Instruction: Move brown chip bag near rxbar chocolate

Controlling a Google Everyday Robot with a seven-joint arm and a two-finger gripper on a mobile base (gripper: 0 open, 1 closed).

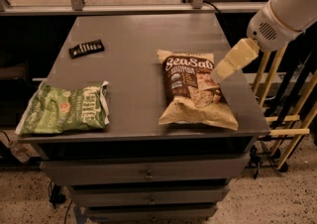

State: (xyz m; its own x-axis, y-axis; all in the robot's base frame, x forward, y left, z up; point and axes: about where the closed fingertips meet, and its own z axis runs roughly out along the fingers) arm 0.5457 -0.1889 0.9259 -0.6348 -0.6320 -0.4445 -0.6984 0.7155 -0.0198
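Observation:
The brown chip bag (192, 89), tan with a dark panel and white "Sea Salt" lettering, lies flat on the right half of the grey table (133, 64). The rxbar chocolate (86, 48), a small black bar with white marks, lies at the table's far left. My gripper (220, 73) hangs from the white arm at the right, just above the bag's upper right corner, and holds nothing.
A green chip bag (64, 110) lies at the table's front left edge. Drawers sit under the tabletop. Wooden chair legs (290, 119) stand right of the table. A glass railing runs behind it.

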